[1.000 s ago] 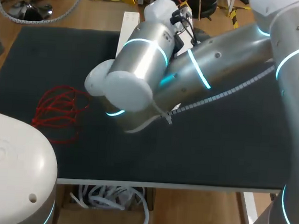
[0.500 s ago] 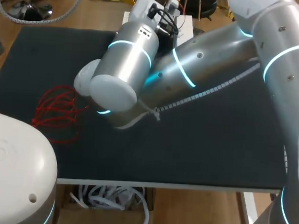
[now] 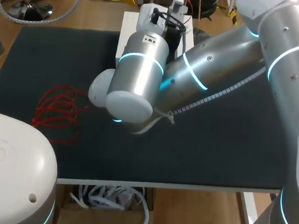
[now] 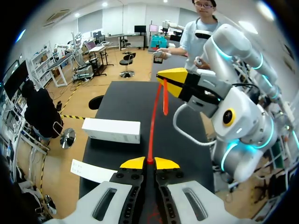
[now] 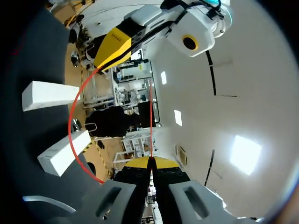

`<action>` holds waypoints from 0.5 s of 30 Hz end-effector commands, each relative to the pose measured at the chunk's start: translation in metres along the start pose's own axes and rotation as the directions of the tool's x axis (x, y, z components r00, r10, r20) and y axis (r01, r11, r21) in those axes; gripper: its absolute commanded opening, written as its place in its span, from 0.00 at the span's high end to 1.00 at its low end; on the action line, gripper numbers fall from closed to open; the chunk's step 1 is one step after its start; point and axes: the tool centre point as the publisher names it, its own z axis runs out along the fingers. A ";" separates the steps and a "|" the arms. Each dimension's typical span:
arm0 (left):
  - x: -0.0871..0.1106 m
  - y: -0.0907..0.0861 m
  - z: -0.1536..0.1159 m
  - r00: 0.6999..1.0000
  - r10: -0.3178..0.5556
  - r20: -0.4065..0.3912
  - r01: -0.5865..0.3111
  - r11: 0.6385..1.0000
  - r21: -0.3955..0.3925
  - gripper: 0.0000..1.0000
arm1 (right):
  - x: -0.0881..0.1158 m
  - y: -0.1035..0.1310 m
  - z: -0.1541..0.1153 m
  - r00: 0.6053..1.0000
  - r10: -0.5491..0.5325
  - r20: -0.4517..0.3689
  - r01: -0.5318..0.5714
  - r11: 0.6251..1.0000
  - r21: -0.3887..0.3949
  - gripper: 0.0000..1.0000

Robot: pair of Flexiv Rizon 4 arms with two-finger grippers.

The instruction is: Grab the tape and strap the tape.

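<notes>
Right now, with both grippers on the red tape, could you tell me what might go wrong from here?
The red tape runs nearly straight between the left gripper and the right gripper, each pinching it at the very tips; pulling further apart could slip it free. In the head view the right arm sits close by the white box, so a swing might knock it.

Head view: silver right arm point(image 3: 192, 79) covers the middle of the dark surface point(image 3: 228, 157), part of the white rectangular box point(image 3: 128, 27) and the edge of the tangled red wire point(image 3: 58, 109). Left tool tips can be made out at the top there. Ends of the thin red tape strap point(image 4: 152, 135) are buried between left tool point(image 4: 149, 162) tips and right tool point(image 5: 150, 161) tips.
</notes>
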 end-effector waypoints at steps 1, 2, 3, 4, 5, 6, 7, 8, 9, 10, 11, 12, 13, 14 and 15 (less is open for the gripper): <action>0.000 -0.001 0.000 1.000 -0.001 0.000 0.001 1.000 -0.004 1.00 | 0.002 -0.002 0.001 0.999 -0.030 0.012 0.030 1.000 0.004 1.00; 0.000 -0.001 0.000 1.000 -0.001 0.000 0.001 1.000 -0.004 1.00 | 0.003 -0.002 0.001 0.999 -0.038 0.018 0.038 0.999 0.002 1.00; 0.000 -0.001 0.000 1.000 -0.001 0.000 0.001 1.000 -0.004 1.00 | 0.004 -0.002 0.002 0.999 -0.045 0.017 0.045 0.999 0.000 1.00; 0.000 -0.001 0.000 1.000 -0.001 0.000 0.001 1.000 -0.004 1.00 | 0.006 -0.002 0.002 0.999 -0.050 0.008 0.051 0.999 -0.001 1.00; 0.000 -0.001 0.000 1.000 -0.001 0.000 0.001 1.000 -0.004 1.00 | 0.007 -0.002 0.002 0.998 -0.056 0.009 0.056 0.998 -0.001 1.00; 0.000 -0.001 0.000 1.000 -0.001 0.000 0.001 1.000 -0.004 1.00 | 0.007 -0.003 0.001 0.998 -0.067 0.009 0.067 0.998 0.006 1.00; 0.000 -0.001 0.000 1.000 -0.001 0.000 0.001 1.000 -0.004 1.00 | 0.008 -0.003 0.001 0.997 -0.073 0.009 0.072 0.997 0.009 1.00; 0.000 -0.001 0.000 1.000 -0.001 0.000 0.001 1.000 -0.004 1.00 | 0.009 -0.003 0.001 0.997 -0.072 0.007 0.072 0.997 0.016 1.00; 0.000 -0.001 0.000 1.000 -0.001 0.000 0.001 1.000 -0.004 1.00 | 0.009 -0.003 0.001 0.997 -0.081 0.006 0.081 0.997 0.015 1.00; 0.000 -0.001 0.000 1.000 -0.001 0.000 0.001 1.000 -0.004 1.00 | 0.010 -0.003 0.001 0.996 -0.084 0.005 0.084 0.996 0.014 1.00; 0.000 -0.001 0.000 1.000 -0.001 0.000 0.001 1.000 -0.004 1.00 | 0.010 -0.002 0.001 0.996 -0.092 0.003 0.092 0.996 0.011 1.00; 0.000 -0.001 0.000 1.000 -0.001 0.000 0.001 1.000 -0.004 1.00 | 0.011 -0.002 0.001 0.995 -0.096 0.000 0.096 0.995 0.006 1.00; 0.000 -0.001 0.000 1.000 -0.001 0.000 0.001 1.000 -0.004 1.00 | 0.011 -0.001 0.001 0.994 -0.108 0.002 0.108 0.994 0.002 1.00; 0.000 -0.001 0.000 1.000 -0.001 0.000 0.001 1.000 -0.004 1.00 | 0.011 -0.001 0.001 0.994 -0.108 -0.004 0.108 0.994 -0.001 1.00; 0.000 -0.001 0.000 1.000 -0.001 0.000 0.001 1.000 -0.004 1.00 | 0.011 -0.001 0.000 0.994 -0.104 -0.025 0.104 0.995 0.001 1.00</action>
